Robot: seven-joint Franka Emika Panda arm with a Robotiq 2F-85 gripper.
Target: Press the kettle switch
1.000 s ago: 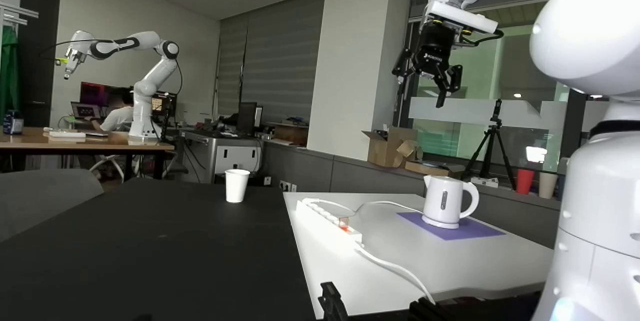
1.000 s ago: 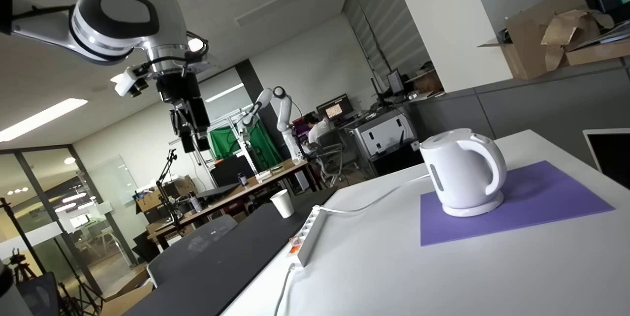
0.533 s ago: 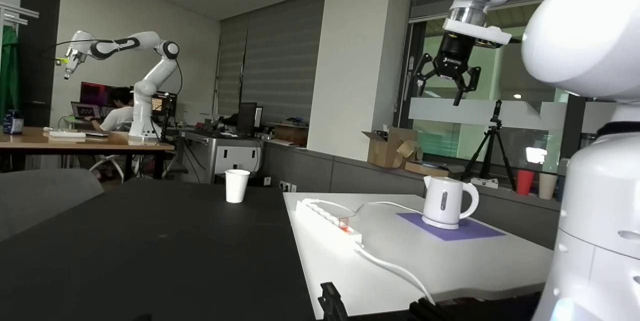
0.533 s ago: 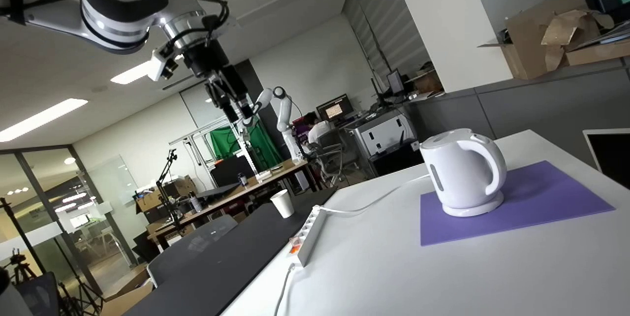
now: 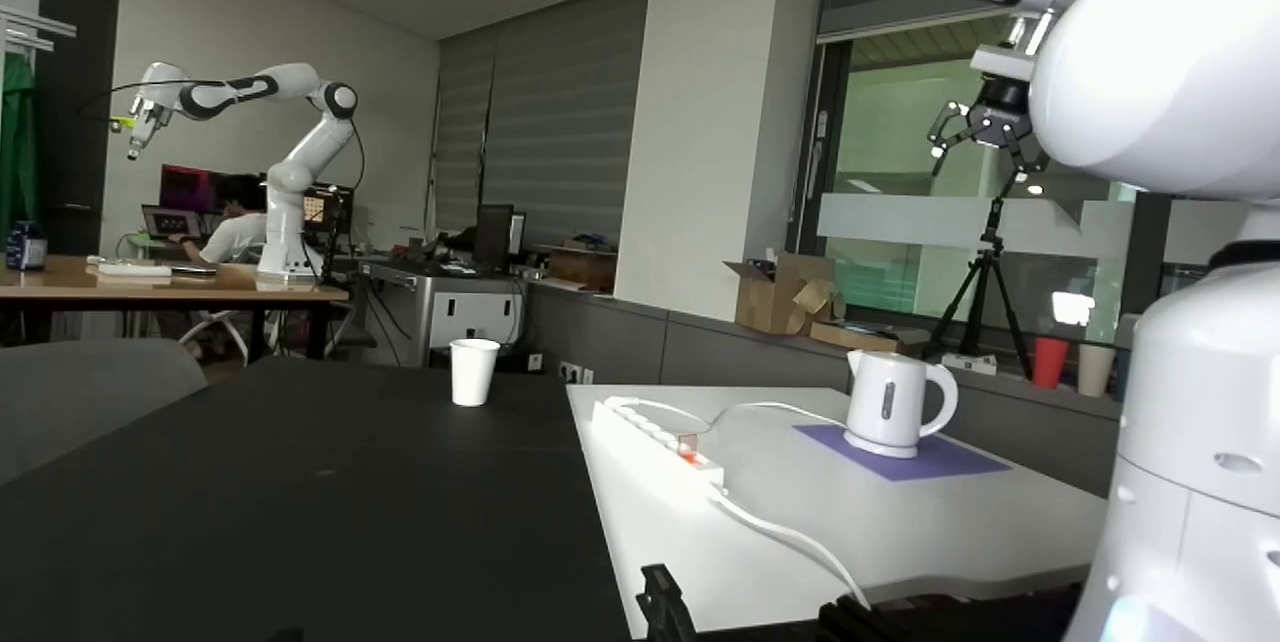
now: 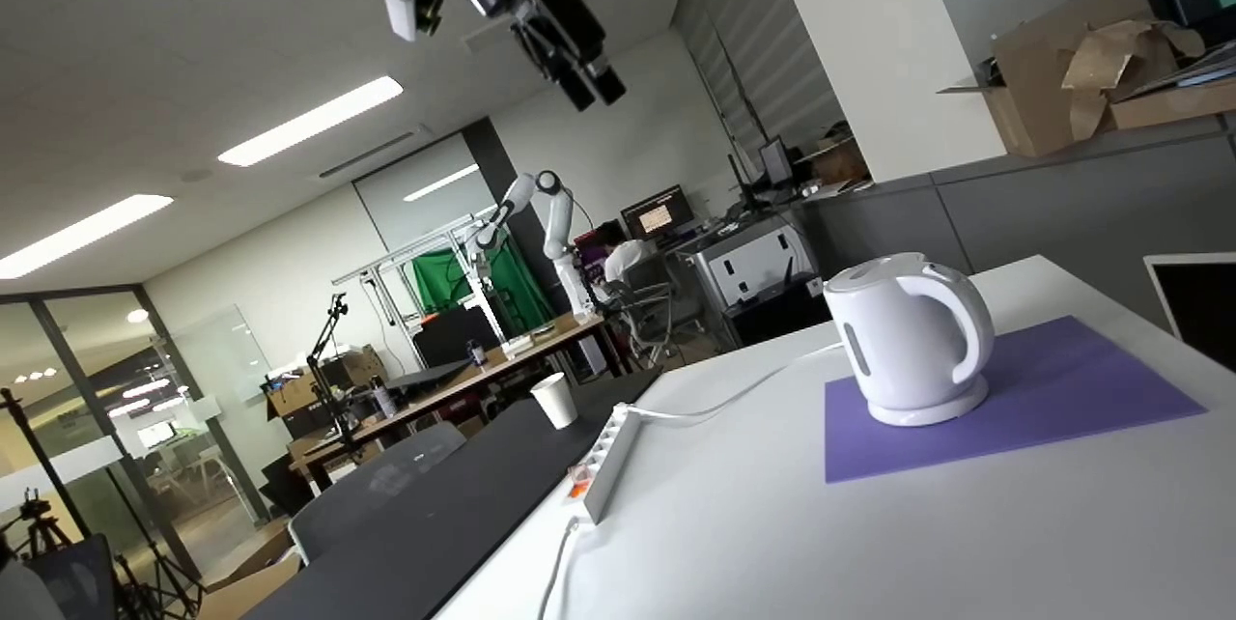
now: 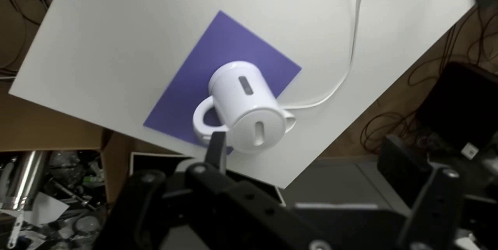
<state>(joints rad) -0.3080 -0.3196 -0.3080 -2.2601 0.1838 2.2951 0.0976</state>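
The white kettle (image 5: 905,407) stands upright on a purple mat (image 5: 940,467). It also shows in an exterior view (image 6: 903,350), with its loop handle on the near right. In the wrist view the kettle (image 7: 249,98) is seen from above, lid and handle towards the gripper. A small tab shows at the handle's top; whether it is the switch I cannot tell. My gripper (image 7: 305,145) is open and empty, its jaws wide apart. It hangs high above the table, apart from the kettle, in both exterior views (image 5: 973,172) (image 6: 597,93). In the wrist view one finger (image 7: 216,150) overlaps the handle's end.
A white power strip (image 5: 650,437) with an orange switch lies along the white table's (image 5: 800,492) edge, its cables running across the table. A white paper cup (image 5: 472,372) stands on the black table (image 5: 330,502). A cardboard box (image 6: 1048,70) sits on the ledge behind.
My open gripper has swung to the right and risen in both exterior views, its wrist tilting. The kettle, power strip and cup have not moved.
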